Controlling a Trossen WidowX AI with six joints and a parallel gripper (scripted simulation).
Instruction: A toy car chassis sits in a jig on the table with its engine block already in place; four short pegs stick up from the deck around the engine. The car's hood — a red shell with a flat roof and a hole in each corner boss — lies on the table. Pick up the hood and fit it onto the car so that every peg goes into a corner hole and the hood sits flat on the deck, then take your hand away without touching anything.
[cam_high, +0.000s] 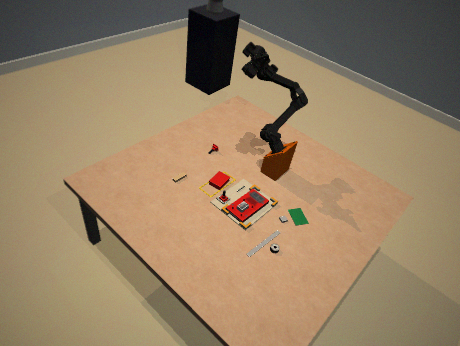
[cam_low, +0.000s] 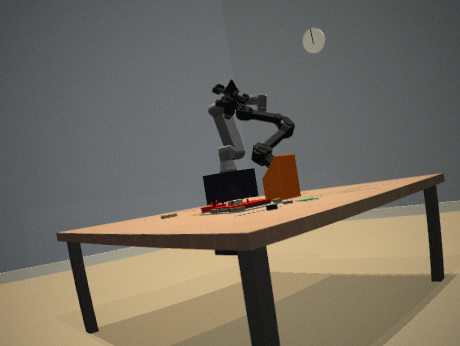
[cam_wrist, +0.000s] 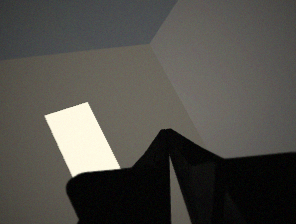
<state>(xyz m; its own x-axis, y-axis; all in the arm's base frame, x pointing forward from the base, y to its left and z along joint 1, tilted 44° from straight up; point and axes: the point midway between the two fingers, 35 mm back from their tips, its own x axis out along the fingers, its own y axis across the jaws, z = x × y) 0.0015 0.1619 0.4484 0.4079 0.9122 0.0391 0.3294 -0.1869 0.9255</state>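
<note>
The red hood (cam_high: 219, 180) has bare table (cam_high: 150, 215) (cam_low: 165, 227) on its side toward the tan block (cam_high: 180, 177) (cam_low: 169, 216), but a small upright stick (cam_high: 224, 197) stands near it on the board (cam_high: 216, 202), between it and the car's silver engine (cam_high: 243, 205).

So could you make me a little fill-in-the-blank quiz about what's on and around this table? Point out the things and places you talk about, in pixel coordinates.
The hood (cam_high: 219, 180) lies on the table (cam_high: 150, 200) (cam_low: 160, 227) inside an outline coloured ____.
The flat rectangle (cam_high: 298, 216) (cam_low: 307, 199) beyond the chassis (cam_high: 248, 212) is coloured ____.
The arm stands on a wedge-shaped block (cam_high: 278, 162) (cam_low: 282, 177) coloured ____.
The fingertips of the gripper (cam_wrist: 167, 131) are ____, with nothing between them.

Missing words: yellow; green; orange; together.
</note>
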